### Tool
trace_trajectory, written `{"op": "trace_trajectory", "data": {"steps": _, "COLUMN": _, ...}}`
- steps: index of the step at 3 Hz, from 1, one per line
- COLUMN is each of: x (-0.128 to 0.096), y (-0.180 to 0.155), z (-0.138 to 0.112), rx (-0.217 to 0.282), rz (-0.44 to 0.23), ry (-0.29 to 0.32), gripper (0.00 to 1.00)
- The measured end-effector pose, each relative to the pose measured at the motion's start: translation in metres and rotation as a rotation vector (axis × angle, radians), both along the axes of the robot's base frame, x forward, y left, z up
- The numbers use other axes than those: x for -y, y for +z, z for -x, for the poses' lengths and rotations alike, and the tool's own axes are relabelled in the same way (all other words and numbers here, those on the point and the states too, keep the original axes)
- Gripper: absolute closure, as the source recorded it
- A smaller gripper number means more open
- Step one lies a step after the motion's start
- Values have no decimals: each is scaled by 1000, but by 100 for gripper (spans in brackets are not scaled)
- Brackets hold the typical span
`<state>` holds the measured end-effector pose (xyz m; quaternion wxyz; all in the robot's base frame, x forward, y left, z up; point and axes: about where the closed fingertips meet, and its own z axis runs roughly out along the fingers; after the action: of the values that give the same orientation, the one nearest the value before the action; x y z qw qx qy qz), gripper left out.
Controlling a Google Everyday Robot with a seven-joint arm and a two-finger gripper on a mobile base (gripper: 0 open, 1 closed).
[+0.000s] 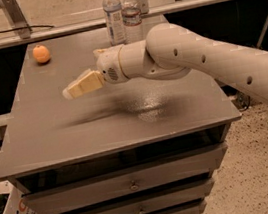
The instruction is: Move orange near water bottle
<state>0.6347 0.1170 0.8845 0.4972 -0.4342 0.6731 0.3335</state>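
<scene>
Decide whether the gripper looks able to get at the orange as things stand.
Probably yes. The gripper hovers above the table, and only bare surface lies between it and the orange near the far-left corner; the water bottles stand aside.

One high view looking down onto cabinet top; tool left-centre

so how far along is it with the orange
Nothing looks done: the orange sits at the far left of the table, apart from the water bottle. In hand: the gripper hangs over the middle, short of the orange. Left: reach it, grasp it, carry it beside the bottle.
</scene>
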Motion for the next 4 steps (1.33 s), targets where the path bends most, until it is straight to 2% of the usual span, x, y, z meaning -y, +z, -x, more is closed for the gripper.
{"op": "trace_trajectory", "data": {"steps": 1, "x": -9, "y": -4, "z": -3, "rx": 21, "rz": -3, "ry": 4, "gripper": 0}}
{"op": "trace_trajectory", "data": {"steps": 2, "x": -27, "y": -8, "z": -25, "rx": 53, "rz": -8, "ry": -20, "gripper": 0}}
{"op": "trace_trajectory", "data": {"steps": 3, "x": -48, "y": -16, "z": -57, "rx": 84, "rz": 12, "ry": -67, "gripper": 0}}
{"op": "trace_trajectory", "data": {"steps": 4, "x": -66, "y": -22, "z": -89, "rx": 92, "rz": 16, "ry": -108, "gripper": 0}}
